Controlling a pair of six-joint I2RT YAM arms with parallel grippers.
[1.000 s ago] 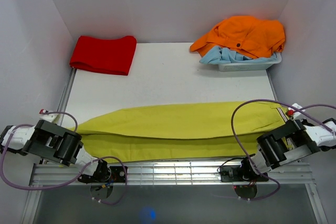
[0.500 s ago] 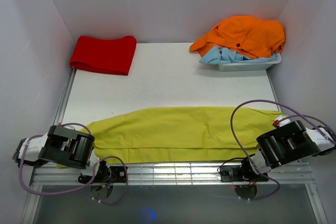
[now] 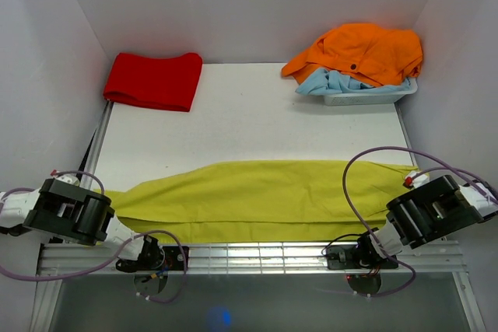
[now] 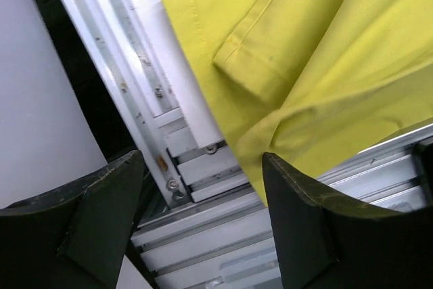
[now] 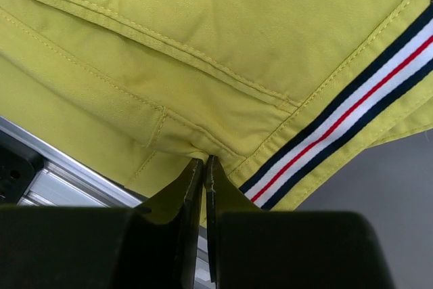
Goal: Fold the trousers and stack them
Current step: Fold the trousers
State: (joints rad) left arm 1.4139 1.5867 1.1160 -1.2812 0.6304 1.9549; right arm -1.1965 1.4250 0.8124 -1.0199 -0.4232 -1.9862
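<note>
Currently L end effector [image 4: 201, 167] low, jaws apart; R end effector [image 5: 204, 167] low, pinching trousers [image 3: 257, 196] waistband.

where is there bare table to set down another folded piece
Widest free patch: the middle of the table, between the red folded cloth at far left, the clothes bin at far right and the trousers nearer. A gap also lies between cloth and bin. The near edge is crowded: trousers span it, right fingers pinching their waistband.
</note>
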